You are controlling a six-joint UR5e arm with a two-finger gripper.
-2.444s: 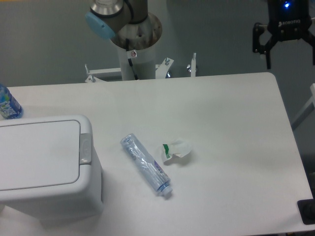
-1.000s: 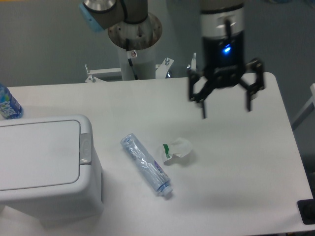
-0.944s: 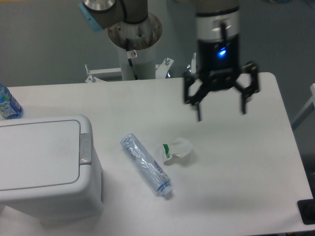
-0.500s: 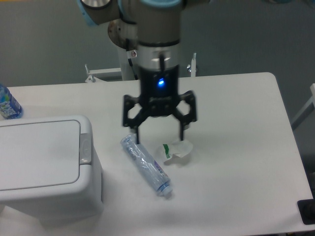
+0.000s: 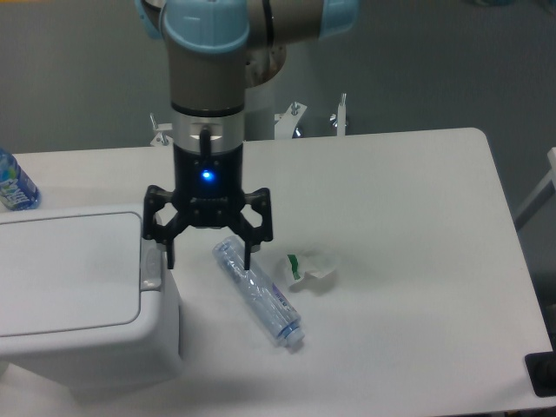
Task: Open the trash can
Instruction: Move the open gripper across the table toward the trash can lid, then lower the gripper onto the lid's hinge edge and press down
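Observation:
The trash can is a large boxy white bin at the left front of the table. Its flat white lid is down. A small grey push-button strip runs along the lid's right edge. My gripper hangs open and empty, fingers pointing down. Its left finger is just over the right side of the button strip. Its right finger is over the crushed clear bottle. I cannot tell whether the left finger touches the strip.
A crushed clear plastic bottle lies on the table right of the bin. A crumpled white wrapper with a green mark lies beside it. A blue-labelled bottle stands at the far left edge. The arm's base post is behind the table.
The gripper has swept from the far right of the table leftward and down to the bin's right edge, staying open. The bin, bottle and wrapper have not moved.

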